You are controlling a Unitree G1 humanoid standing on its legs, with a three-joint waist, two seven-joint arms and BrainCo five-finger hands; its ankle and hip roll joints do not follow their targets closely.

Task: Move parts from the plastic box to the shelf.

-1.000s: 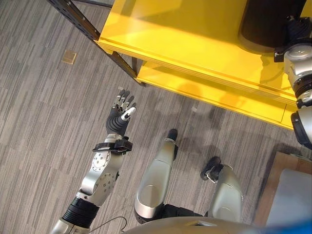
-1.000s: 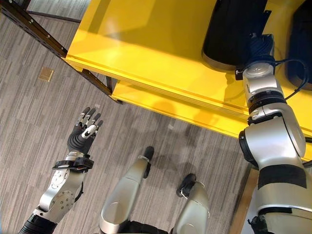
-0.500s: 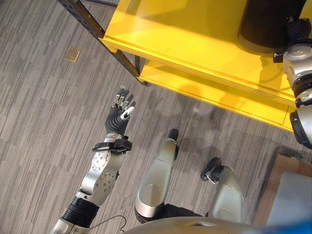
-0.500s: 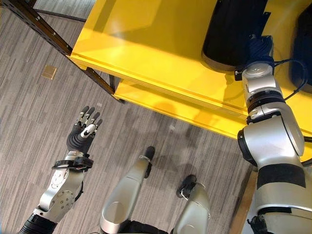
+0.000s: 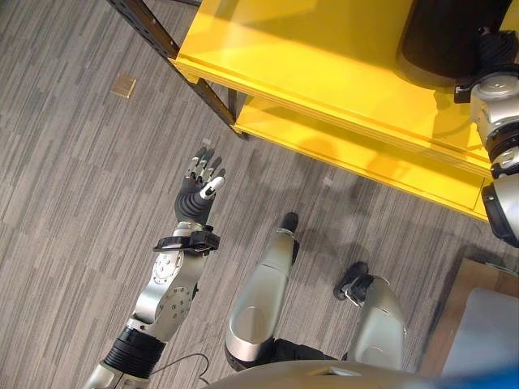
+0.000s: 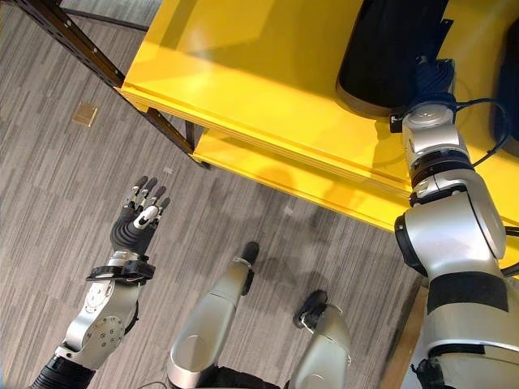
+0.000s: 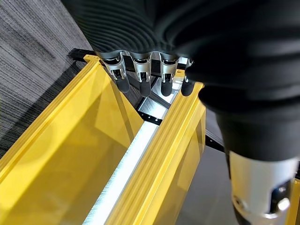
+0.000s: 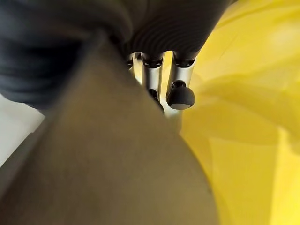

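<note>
My left hand [image 5: 199, 190] has brushed silver metal fingers [image 7: 141, 70] with matt black rubbery tips, and its back sits under a dark ribbed cover with a dull sheen. My right hand [image 8: 159, 70] shows the same silvery fingers and a smooth rounded black tip. The shelf [image 6: 268, 89] boards are smooth glossy yellow, reflecting light, and they look painted or laminated; its upright post [image 5: 174, 53] is dark matt metal with punched holes. The part [image 6: 389, 53] on the shelf is matt black, material unclear. The floor [image 5: 73, 203] is grey carpet with a rough streaked weave. A small square [image 5: 124, 85] lying on the floor looks like tan cardboard or wood
</note>
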